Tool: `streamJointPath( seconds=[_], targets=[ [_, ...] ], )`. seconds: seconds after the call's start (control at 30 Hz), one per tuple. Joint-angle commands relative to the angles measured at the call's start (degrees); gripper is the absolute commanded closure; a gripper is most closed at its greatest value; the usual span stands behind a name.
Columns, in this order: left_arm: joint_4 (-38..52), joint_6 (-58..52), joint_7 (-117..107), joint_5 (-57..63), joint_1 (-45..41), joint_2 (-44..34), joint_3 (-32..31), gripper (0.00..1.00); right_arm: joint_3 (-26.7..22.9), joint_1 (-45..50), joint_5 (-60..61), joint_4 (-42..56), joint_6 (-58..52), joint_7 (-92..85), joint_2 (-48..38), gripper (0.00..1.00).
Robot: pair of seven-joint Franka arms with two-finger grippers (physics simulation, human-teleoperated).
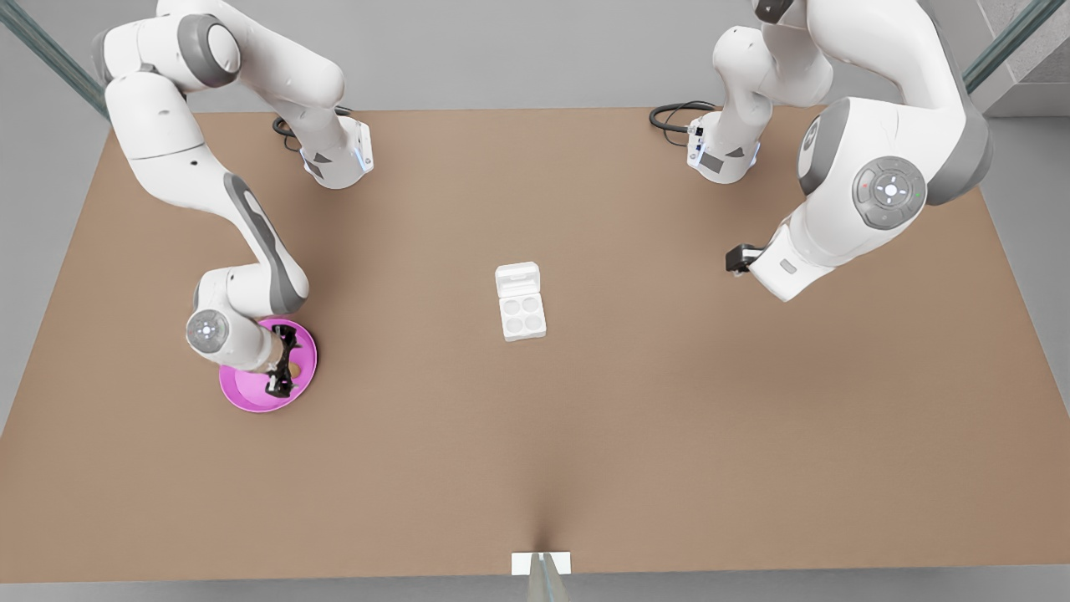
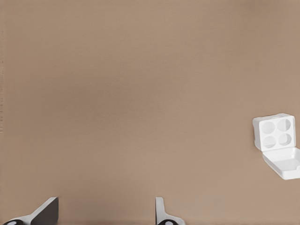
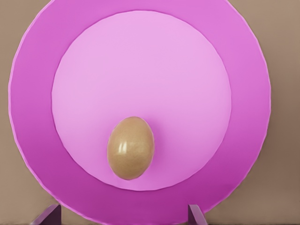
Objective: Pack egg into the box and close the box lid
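Note:
A tan-brown egg (image 3: 131, 148) lies on the round pink plate (image 3: 140, 47) at the front view's left, where the egg (image 1: 294, 368) peeks out between black fingers. My right gripper (image 1: 282, 362) hovers over the plate, open, its fingertips (image 3: 50, 216) either side of the egg and not touching it. The white box (image 1: 522, 315) sits mid-table with four bare cups, and its box lid (image 1: 517, 278) lies swung back flat. At the front view's right my left gripper (image 1: 739, 257) waits above the table, open, looking toward the far box (image 2: 275, 132) and lid (image 2: 285, 162).
Both arm bases (image 1: 334, 159) stand at the table's far edge with black cables (image 1: 673, 113). A small white bracket (image 1: 541, 563) sits at the near edge. Bare brown tabletop (image 1: 669, 418) lies between the plate, the box and the left gripper.

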Motion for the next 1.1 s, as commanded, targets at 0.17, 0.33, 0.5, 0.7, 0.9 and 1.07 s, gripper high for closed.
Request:
streamJointPath(
  seconds=[0.17,0.33,0.5,0.7,0.9,1.07],
  targets=[
    [0.02,0.06,-0.6,0.22,-0.08,0.01,0.03,0.0,-0.03,-2.3,-2.02,-1.8,3.01,9.26,-0.26,0.0],
    [0.02,1.2,-0.6,0.31,-0.08,0.09,0.03,0.0,-0.12,-3.7,-4.82,-2.94,3.19,9.26,0.45,0.0],
    [-0.06,1.38,-0.51,0.48,0.0,0.09,0.03,0.0,-0.12,-4.4,-7.2,-3.03,3.19,9.26,1.59,0.0],
    [-0.33,1.64,-0.51,0.48,0.0,0.45,0.03,0.0,-0.03,-4.49,-8.26,-2.68,3.89,9.44,3.09,0.0],
    [-0.24,1.73,-0.51,0.48,0.18,0.53,0.03,0.0,-0.12,-4.67,-8.96,-2.59,3.98,9.44,3.53,0.0],
    [-0.24,1.73,-0.51,0.57,0.18,0.53,0.03,0.0,-0.03,-4.67,-8.87,-2.59,3.98,9.44,3.44,0.27]
  ],
)
